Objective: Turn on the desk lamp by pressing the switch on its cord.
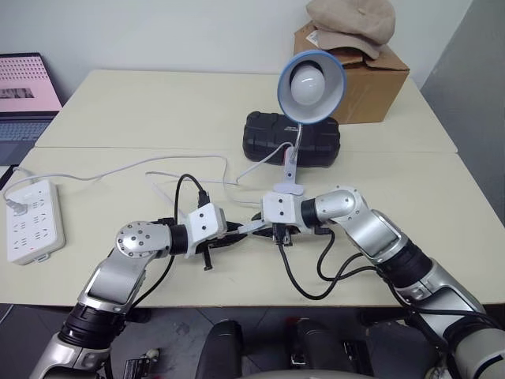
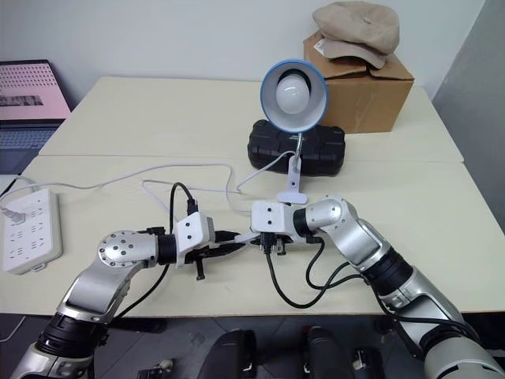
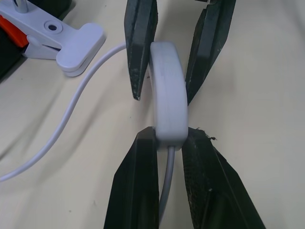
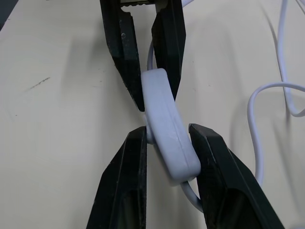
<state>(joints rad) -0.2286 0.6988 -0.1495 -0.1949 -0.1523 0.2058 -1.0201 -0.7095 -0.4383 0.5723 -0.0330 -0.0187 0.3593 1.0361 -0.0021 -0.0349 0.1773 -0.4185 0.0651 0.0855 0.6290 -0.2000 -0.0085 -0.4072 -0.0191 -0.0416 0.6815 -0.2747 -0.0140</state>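
The desk lamp (image 1: 310,85), with a light-blue shade and a white globe bulb, stands on its white clip base (image 1: 288,187) at mid-table. Its thin white cord (image 1: 118,168) loops across the table to the left. The white oblong switch (image 3: 167,100) is held above the tabletop between both grippers. My left gripper (image 3: 169,136) is shut on one end of the switch, with the cord running out between its fingers. My right gripper (image 4: 167,131) comes from the opposite side, and its two black fingers press the switch's other end. In the head views the two grippers meet tip to tip in front of the lamp.
A white power strip (image 1: 31,221) lies at the table's left edge with the cord plugged in. A black case (image 1: 292,140) sits behind the lamp. A cardboard box (image 1: 371,83) with a cap (image 1: 351,24) stands at the back right. A laptop (image 1: 24,95) is at the far left.
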